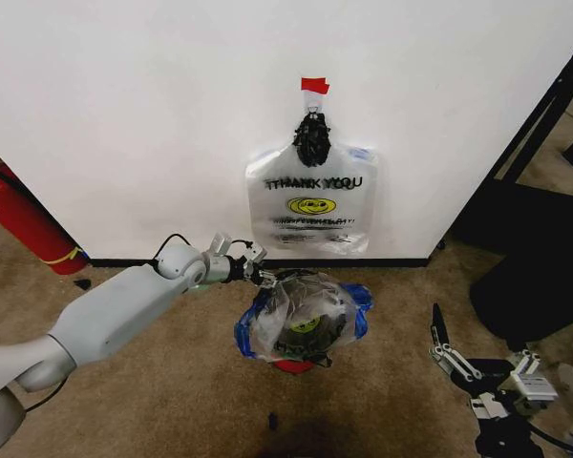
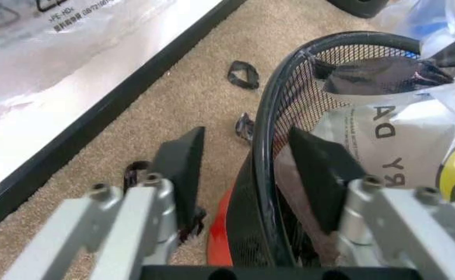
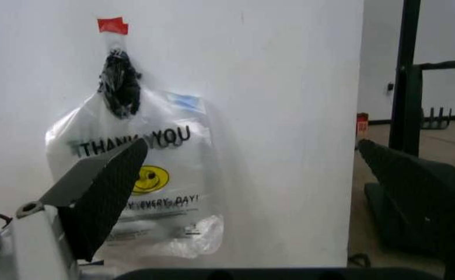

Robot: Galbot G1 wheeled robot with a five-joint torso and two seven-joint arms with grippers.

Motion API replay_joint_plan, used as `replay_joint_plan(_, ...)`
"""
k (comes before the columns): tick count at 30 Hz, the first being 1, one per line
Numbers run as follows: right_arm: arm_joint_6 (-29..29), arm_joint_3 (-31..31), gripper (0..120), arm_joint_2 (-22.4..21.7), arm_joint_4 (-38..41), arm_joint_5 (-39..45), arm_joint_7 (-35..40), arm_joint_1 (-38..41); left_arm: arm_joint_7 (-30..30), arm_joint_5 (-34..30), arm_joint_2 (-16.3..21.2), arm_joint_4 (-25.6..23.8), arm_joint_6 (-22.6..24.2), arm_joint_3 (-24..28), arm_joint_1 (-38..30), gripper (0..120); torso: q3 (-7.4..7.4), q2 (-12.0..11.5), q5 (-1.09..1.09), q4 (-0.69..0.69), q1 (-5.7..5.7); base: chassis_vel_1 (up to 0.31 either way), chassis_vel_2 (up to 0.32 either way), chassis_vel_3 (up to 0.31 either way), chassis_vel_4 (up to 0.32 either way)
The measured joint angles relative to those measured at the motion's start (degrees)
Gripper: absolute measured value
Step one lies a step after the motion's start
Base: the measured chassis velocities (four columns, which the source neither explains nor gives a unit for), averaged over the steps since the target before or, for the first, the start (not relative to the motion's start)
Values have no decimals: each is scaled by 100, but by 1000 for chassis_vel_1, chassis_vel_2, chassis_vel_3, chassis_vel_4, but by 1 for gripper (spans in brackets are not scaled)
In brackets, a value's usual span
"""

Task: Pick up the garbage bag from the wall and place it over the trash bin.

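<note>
The right gripper (image 3: 251,175) has its two dark fingers (image 3: 107,192) spread wide apart. Past them is the white wall (image 3: 274,116). A bunch of bags (image 3: 146,186) hangs there from a black knot (image 3: 120,84), under a red tape strip (image 3: 112,25). The bags say "THANK YOU" and have a yellow smiley face.

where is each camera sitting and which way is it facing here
Head view: high on the robot, looking down at the wall, the trash bin wearing the garbage bag; left gripper at its rim, right gripper low aside.
Left wrist view: behind the open left gripper, straddling the bin's mesh rim.
Right wrist view: behind the open right gripper, facing the hanging bags.
Shared: hanging bags, head and right wrist.
</note>
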Motion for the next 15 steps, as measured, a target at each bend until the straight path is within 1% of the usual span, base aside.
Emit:
replay_joint_plan(1, 3, 3, 100, 6, 0, -2, 3, -4, 5, 22, 1, -1, -5, 22, -7, 39, 0, 0, 0, 0, 0, 0, 0, 0, 0)
replay_joint_plan(2, 5, 4, 100, 12, 0, -2, 5, -11, 15, 36, 9, -14, -10, 44, -9, 34, 0, 0, 1, 0, 0, 0, 0, 0, 0)
replay_joint_plan(3, 5, 4, 100, 12, 0, -2, 5, -11, 15, 36, 9, -14, -10, 44, -9, 34, 0, 0, 1, 0, 0, 0, 0, 0, 0)
replay_joint_plan(8, 5, -44, 100, 38, 30, 0, 53, -33, 17, 40, 21, -93, -4, 95, 9, 12, 0, 0, 0, 0, 0, 0, 0, 0, 0)
replay_joint_plan(10, 4, -49, 100, 41, 31, -1, 76, -23, 3, 37, 28, -122, 10, 105, 19, 5, 0, 0, 0, 1, 0, 0, 0, 0, 0)
replay_joint_plan(15, 3, -55, 100, 53, 30, -11, 108, -14, -86, -8, 58, -213, 45, 94, 74, 4, 0, 0, 1, 1, 0, 0, 0, 0, 0)
